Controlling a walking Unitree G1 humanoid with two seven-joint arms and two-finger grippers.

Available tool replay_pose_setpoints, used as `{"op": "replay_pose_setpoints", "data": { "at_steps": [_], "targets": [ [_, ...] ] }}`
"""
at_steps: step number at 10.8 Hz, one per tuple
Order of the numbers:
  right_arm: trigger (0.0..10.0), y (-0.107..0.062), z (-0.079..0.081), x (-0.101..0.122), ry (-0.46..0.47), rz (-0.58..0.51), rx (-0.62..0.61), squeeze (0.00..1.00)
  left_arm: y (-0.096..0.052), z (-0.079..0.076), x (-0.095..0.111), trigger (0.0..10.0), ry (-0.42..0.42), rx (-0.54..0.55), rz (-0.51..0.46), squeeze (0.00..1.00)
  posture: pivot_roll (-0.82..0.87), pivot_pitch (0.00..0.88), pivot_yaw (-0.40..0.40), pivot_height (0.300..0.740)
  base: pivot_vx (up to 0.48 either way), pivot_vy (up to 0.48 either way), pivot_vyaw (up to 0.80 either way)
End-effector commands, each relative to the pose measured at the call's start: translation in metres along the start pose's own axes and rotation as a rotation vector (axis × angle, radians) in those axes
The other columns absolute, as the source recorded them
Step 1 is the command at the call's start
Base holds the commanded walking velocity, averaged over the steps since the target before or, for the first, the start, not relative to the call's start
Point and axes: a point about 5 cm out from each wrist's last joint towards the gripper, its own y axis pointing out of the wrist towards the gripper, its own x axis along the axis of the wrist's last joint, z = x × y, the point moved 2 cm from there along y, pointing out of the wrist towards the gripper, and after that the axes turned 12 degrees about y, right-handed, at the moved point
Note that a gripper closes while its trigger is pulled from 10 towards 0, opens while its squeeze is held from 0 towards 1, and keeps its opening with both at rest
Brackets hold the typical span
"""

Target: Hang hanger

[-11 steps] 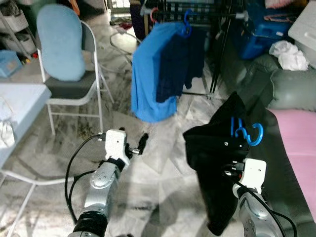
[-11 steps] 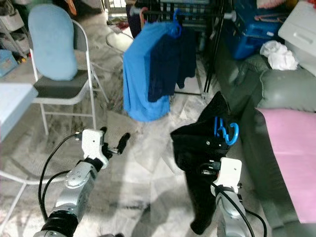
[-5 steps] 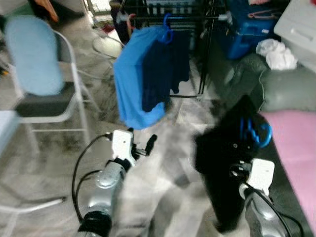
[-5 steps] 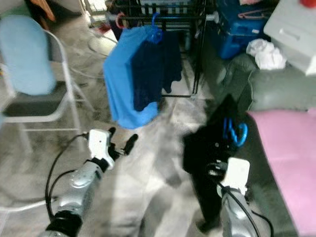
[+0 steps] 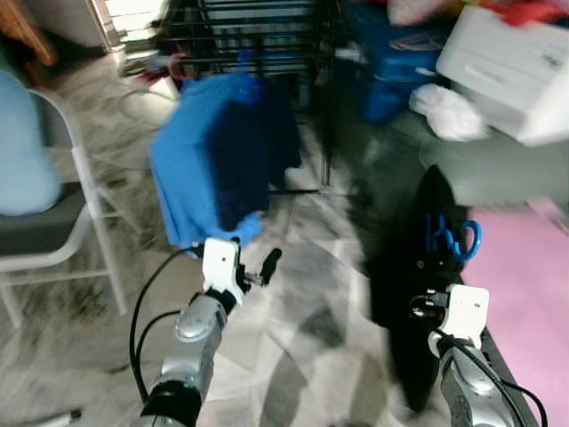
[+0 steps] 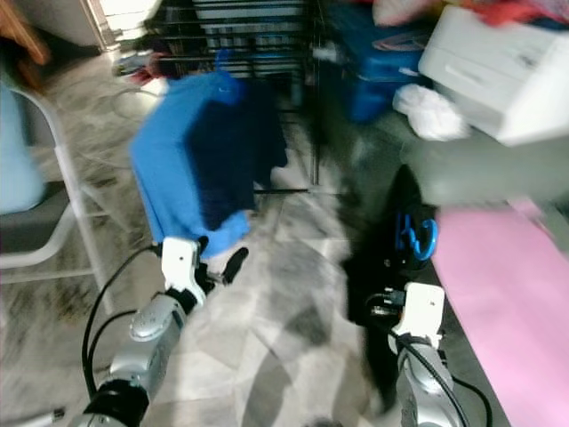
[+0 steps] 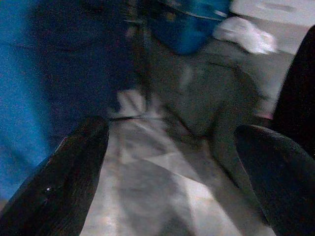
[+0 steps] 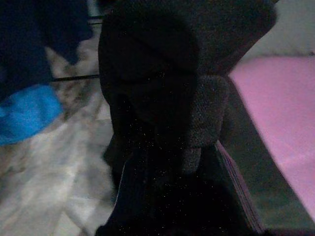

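Head eyes look down at both arms; wrist cameras face forward.

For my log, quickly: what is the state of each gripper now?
Left gripper: open, holding nothing.
Right gripper: shut on the blue hanger carrying a black garment.
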Motion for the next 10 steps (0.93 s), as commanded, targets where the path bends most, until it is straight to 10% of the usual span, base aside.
{"op": "replay_pose_setpoints", "data": {
  "at_steps": [1,10],
  "targets": [
    [10.0,0.0046,0.0205,0.0116,0.013,-0.050,0.078,0.00,-0.0068,0.0130,-0.0090,10.0,0.001,0.043,0.034,0.00,-0.15,0.093,0.030,0.740,0.458,0.000,0.64],
    [10.0,0.0103,0.0133,0.0119,0.032,-0.036,0.022,0.00,-0.0031,0.0080,-0.0161,10.0,0.008,0.022,0.054,0.00,-0.15,0.070,0.028,0.740,0.450,0.000,0.06]
  ]
}}
